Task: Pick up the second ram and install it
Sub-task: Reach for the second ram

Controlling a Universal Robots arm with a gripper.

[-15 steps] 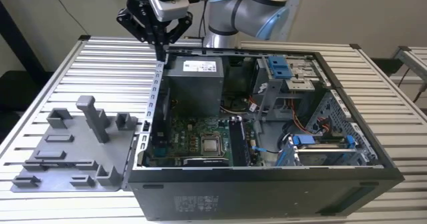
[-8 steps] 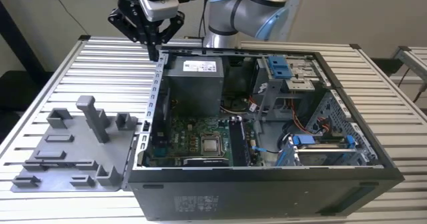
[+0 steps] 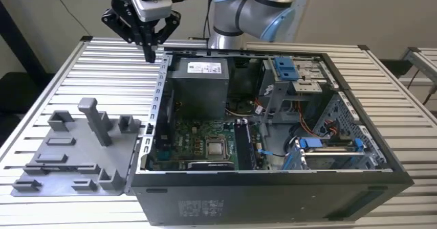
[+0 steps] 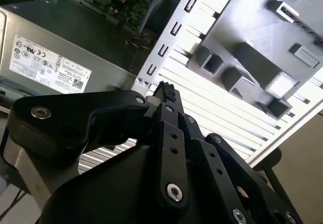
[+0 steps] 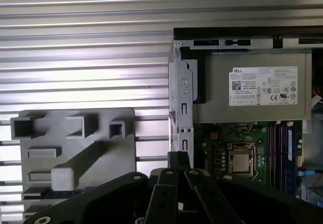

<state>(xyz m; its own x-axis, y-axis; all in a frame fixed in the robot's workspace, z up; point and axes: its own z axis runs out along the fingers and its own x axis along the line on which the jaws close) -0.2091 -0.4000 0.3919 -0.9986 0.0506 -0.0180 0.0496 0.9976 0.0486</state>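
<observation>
One black gripper (image 3: 149, 55) hangs over the table (image 3: 82, 70). It is just outside a back corner of the computer case (image 3: 273, 193), on the exterior view's left of the case wall. Its two fingers are pressed together into a point, and nothing is held between them.

Silver table slats show under the gripper and on its far side, so it has open room there. The thin metal edge of the case is close beside it. Just inside that corner sits a big grey box (image 3: 198, 81) that reaches nearly up to the rim.

The case lies on its side with its top open, and its walls stand up all around like a fence. Lower down inside is a green board (image 3: 194, 137) with a square chip (image 3: 215, 148). The space above this board is open, between the grey box and the case's front wall. Two blue clips (image 3: 285, 68) sit on the crowded side, at the exterior view's right.

In the first wrist view, a thin blue stick (image 5: 290, 151) stands on its edge in the long slots next to the square chip. It looks like a ram already installed, but I cannot tell for sure. It is well apart from the gripper.

A grey tray (image 3: 79, 151) lies flat on the table at the exterior view's left. One edge of the tray is just beside the case wall. A tall post (image 3: 95, 119) sticks up from the tray, along with some short blocks.
</observation>
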